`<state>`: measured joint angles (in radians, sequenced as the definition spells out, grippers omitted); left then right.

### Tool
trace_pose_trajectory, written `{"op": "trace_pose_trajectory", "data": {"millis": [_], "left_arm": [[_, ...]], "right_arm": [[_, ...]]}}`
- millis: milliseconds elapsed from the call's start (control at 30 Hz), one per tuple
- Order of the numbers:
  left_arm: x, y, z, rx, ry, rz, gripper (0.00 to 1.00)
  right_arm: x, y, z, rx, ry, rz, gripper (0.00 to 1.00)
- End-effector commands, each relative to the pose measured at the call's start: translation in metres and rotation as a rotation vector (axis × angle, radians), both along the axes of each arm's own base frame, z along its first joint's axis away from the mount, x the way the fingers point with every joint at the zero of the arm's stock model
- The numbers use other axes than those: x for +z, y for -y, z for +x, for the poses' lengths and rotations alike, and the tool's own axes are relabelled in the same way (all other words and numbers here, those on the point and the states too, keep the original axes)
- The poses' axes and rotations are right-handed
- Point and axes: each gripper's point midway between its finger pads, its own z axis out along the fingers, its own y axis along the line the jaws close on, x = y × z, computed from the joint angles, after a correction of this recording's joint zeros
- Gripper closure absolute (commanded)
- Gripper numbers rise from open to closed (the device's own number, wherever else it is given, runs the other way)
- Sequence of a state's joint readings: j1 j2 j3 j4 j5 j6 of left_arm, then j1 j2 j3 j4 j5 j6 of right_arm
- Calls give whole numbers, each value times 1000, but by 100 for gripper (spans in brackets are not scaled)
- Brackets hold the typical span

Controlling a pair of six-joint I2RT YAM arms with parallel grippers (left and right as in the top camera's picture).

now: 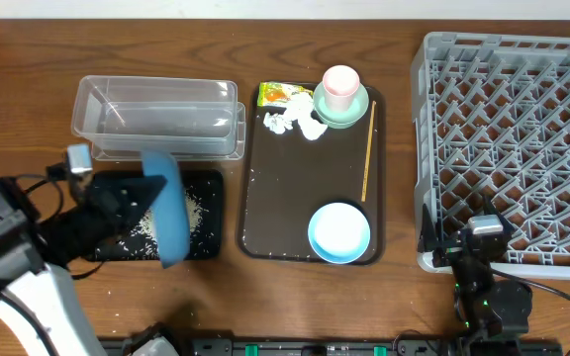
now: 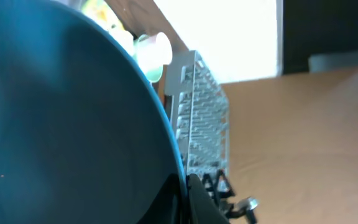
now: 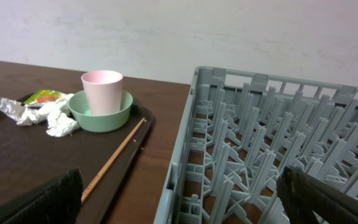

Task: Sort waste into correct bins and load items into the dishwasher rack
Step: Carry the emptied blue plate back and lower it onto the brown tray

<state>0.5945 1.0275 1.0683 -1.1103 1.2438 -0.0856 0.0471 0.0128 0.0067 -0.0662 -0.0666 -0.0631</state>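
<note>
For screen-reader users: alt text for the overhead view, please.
The left gripper holds a dark blue bowl tilted over a black tray strewn with rice grains. The serving tray beside it carries a light blue bowl, a pink cup in a mint green dish and tissue wads; a grey dishwasher rack stands at right.

No text could be read; the print on the green-and-yellow wrapper (image 1: 283, 95) was too small to make out.
</note>
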Motion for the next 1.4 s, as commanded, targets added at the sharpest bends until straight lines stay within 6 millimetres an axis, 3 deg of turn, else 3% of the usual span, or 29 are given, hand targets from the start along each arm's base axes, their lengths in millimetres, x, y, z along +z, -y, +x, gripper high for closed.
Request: {"op": "trace_pose_trajectory", "data": {"millis": [0, 133, 267, 367, 500, 733, 867, 1100, 1367], "left_arm": [[35, 24, -5, -43, 80, 65, 94], [69, 67, -7, -148, 188, 63, 94], [70, 101, -2, -181, 214, 140, 94], [48, 130, 5, -214, 182, 246, 94], [1, 164, 26, -211, 138, 470, 94], [-54, 244, 68, -323, 318, 739, 94], [-88, 253, 97, -235, 316, 868, 94], [-138, 261, 110, -253, 243, 926, 94], [-155, 264, 104, -268, 180, 910, 94]], "right_arm": [[-1, 5, 0, -20, 0, -13, 1], [-1, 5, 0, -20, 0, -13, 1], [-1, 5, 0, -20, 0, -13, 1], [-1, 5, 0, -20, 0, -13, 1], [-1, 5, 0, -20, 0, -13, 1], [-1, 5, 0, -20, 0, -13, 1], [-1, 5, 0, -20, 0, -13, 1], [-1, 5, 0, -20, 0, -13, 1], [-1, 5, 0, -20, 0, -13, 1]]}}
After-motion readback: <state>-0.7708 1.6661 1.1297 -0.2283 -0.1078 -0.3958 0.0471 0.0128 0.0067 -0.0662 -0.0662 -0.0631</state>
